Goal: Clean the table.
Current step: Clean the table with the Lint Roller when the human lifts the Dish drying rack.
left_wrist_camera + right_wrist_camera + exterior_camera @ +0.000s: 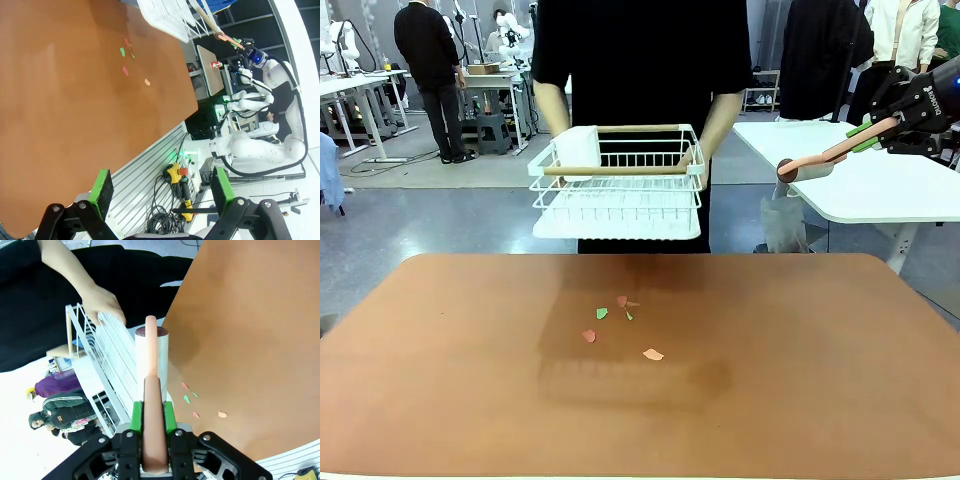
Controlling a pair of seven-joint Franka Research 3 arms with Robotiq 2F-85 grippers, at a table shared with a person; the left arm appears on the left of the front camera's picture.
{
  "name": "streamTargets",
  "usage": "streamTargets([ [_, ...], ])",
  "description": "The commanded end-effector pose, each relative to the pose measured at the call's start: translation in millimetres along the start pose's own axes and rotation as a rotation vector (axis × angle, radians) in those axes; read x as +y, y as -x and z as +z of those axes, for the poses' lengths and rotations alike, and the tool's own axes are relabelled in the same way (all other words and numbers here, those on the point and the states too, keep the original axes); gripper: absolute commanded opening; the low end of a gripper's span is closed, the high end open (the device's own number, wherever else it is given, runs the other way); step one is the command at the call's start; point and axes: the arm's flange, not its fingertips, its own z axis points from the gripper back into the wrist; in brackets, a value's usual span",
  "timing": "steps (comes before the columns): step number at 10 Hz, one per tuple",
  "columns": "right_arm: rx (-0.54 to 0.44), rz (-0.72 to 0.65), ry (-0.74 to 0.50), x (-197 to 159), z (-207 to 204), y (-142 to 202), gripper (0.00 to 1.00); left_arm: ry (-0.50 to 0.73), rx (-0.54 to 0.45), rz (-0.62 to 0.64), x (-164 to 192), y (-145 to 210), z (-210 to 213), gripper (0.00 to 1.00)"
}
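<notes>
The reddish-brown table (pixel 470 390) carries a few small scraps of paper (pixel 620 318), green and pink, near its middle. The scraps (pixel 128 59) and table (pixel 60 110) also lie ahead of my left gripper (pixel 161 189), which is open and empty above the near edge. My right gripper (pixel 866 130) is high at the far right, shut on the pink handle of a roller tool (pixel 810 163). In the right wrist view the tool (pixel 151 355) runs out from the gripper (pixel 152 412) to the left of the table (pixel 250 315) and scraps (pixel 194 405).
A person at the far side holds a white wire basket (pixel 616 185) above the table's far edge, one hand (pixel 102 302) on its rim; a white object (pixel 578 148) sits inside. A white table (pixel 880 190) stands at the back right. Cables (pixel 170 210) lie beneath my left gripper.
</notes>
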Motion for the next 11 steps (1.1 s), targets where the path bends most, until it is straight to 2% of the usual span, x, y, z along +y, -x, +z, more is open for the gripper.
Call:
streamTargets([
  [1,0.000,0.000,0.000,0.0,0.0,0.0,0.21,0.018,-0.011,-0.027,-1.2,2.9,1.1,1.00],
  [5,0.298,0.416,0.173,19.7,-19.5,-30.5,0.21,0.018,-0.011,-0.027,-1.2,2.9,1.1,1.00],
  [7,0.339,0.610,0.279,23.8,-56.9,-23.2,0.21,0.018,-0.011,-0.027,-1.2,2.9,1.1,1.00],
  [8,0.391,0.691,0.315,16.6,-80.7,-18.8,0.21,0.018,-0.011,-0.027,-1.2,2.9,1.1,1.00],
  [11,0.425,0.800,0.339,-13.0,-117.8,-11.8,0.21,0.018,-0.011,-0.027,-1.2,2.9,1.1,1.00],
])
